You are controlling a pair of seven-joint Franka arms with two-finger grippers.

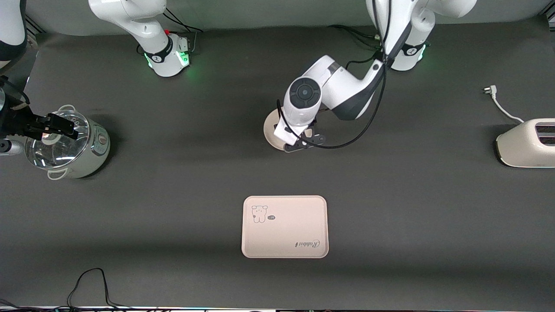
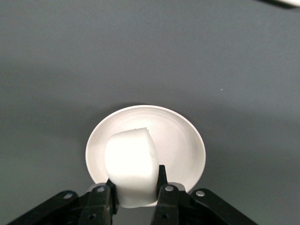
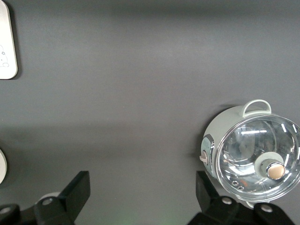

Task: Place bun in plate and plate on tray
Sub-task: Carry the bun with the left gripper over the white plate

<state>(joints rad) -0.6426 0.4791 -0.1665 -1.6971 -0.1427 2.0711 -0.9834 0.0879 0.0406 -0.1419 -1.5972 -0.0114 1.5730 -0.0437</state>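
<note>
My left gripper is shut on the bun, a white rounded lump, and holds it well above the plate, a round cream-white dish. In the front view the left gripper and its arm cover most of the plate, which sits mid-table. The tray, cream-pink with a cartoon animal and "Rabbit" script, lies bare, nearer to the front camera than the plate. My right gripper is open and empty, up over a lidded pot at the right arm's end; its fingers stand wide apart.
A pale green pot with a glass lid stands at the right arm's end and also shows in the right wrist view. A white toaster with a loose cord and plug stands at the left arm's end. A black cable lies at the near edge.
</note>
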